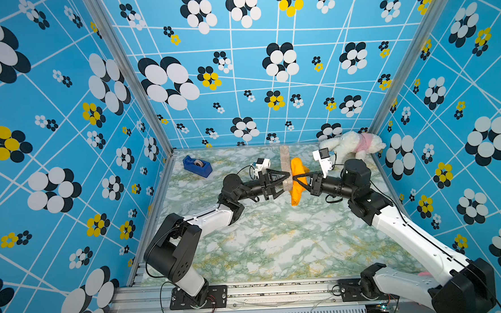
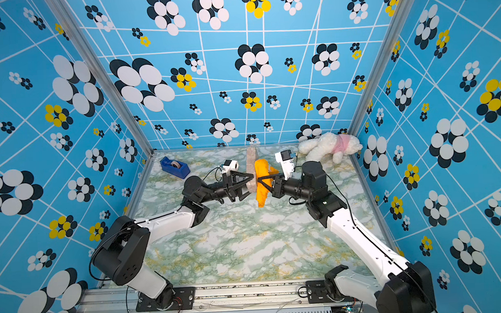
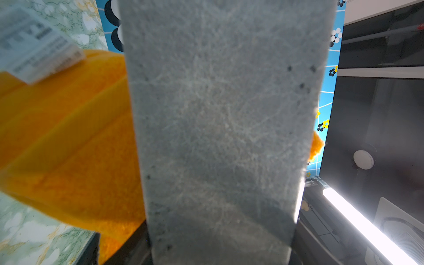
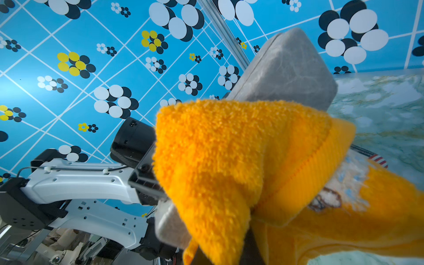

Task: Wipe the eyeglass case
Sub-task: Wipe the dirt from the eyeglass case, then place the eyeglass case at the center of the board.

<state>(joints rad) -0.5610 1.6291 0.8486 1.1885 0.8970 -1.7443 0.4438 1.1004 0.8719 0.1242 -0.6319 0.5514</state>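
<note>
Our left gripper (image 1: 286, 183) (image 2: 252, 183) has its jaws closed on the eyeglass case (image 1: 284, 158) (image 2: 251, 160), one finger on each long side, near the end of the case that is closer to the arm bases. The case is grey-beige and long. It points away from us toward the back wall, and it appears raised off the table (image 1: 277, 244) (image 2: 242, 246). In the left wrist view its rough grey surface (image 3: 218, 126) fills the middle of the picture.

Our right gripper (image 1: 294, 178) (image 2: 259, 179) is fully closed and pinches the orange cloth (image 1: 298, 168) (image 2: 263, 168). The two grippers face each other from opposite sides of the case. The cloth lies against the side of the case that is turned to the right arm, and part of it hangs down below the gripper. In the right wrist view the fluffy cloth (image 4: 218, 160) covers the middle part of the case (image 4: 286, 73), and both ends of the case stay visible. In the left wrist view the cloth (image 3: 64, 137) shows beside the case, with a white label (image 3: 34, 41) on it; we cannot read the label.

On the table, far from the grippers, a blue tape dispenser (image 1: 197, 165) (image 2: 174, 166) stands near the back left corner, and a white plush dog (image 1: 351, 146) (image 2: 329, 147) lies in the back right corner.
</note>
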